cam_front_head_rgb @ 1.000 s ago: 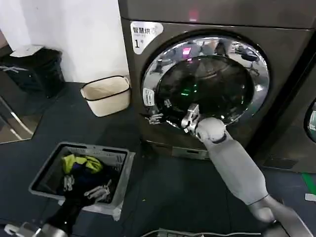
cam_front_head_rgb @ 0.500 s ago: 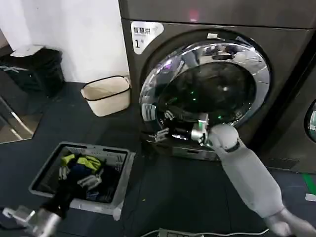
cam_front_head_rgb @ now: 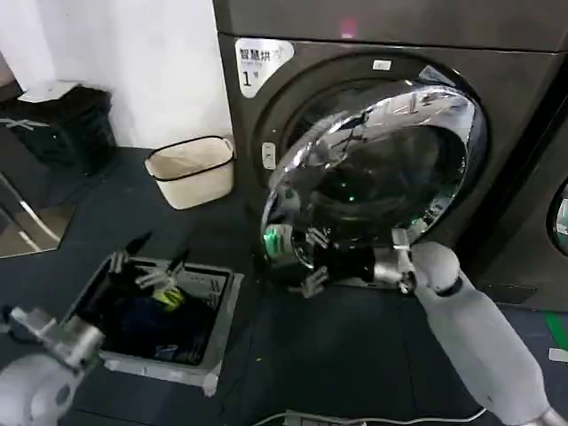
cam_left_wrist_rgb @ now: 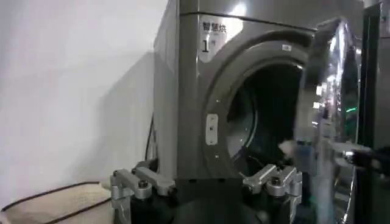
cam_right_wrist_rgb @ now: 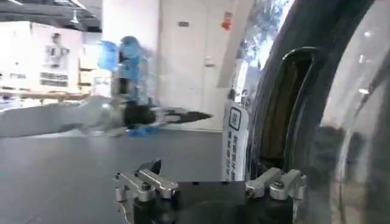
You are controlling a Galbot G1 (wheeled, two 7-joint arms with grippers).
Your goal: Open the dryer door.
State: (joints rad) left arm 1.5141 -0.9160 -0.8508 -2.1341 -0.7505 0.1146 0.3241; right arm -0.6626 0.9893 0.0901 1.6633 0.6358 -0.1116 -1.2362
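Dryer door (cam_front_head_rgb: 373,169) is seen ajar, hinged rightward | right gripper (cam_front_head_rgb: 306,266) is spread at its lower-left rim, grasp unclear | left gripper (cam_front_head_rgb: 146,262), open and empty, is parked over laundry basket (cam_front_head_rgb: 217,337)

- The big dark grey-brown front-loading dryer (cam_left_wrist_rgb: 183,91) stands against a white wall (cam_left_wrist_rgb: 73,79), with a white label marked "1" (cam_left_wrist_rgb: 213,36) near its upper front corner.
- Its round drum opening (cam_left_wrist_rgb: 268,115) is uncovered and dark inside, with a small pale latch plate (cam_left_wrist_rgb: 211,129) on the surround beside it.
- The round dryer door with its shiny chrome rim (cam_left_wrist_rgb: 326,109) is swung out from the front, seen nearly edge-on.
- The left gripper (cam_left_wrist_rgb: 207,185) sits in the foreground, its two metal-tipped fingers (cam_left_wrist_rgb: 135,182) spread wide apart, holding nothing.
- A cream tub with a dark rim (cam_left_wrist_rgb: 55,204) lies low beside the wall.
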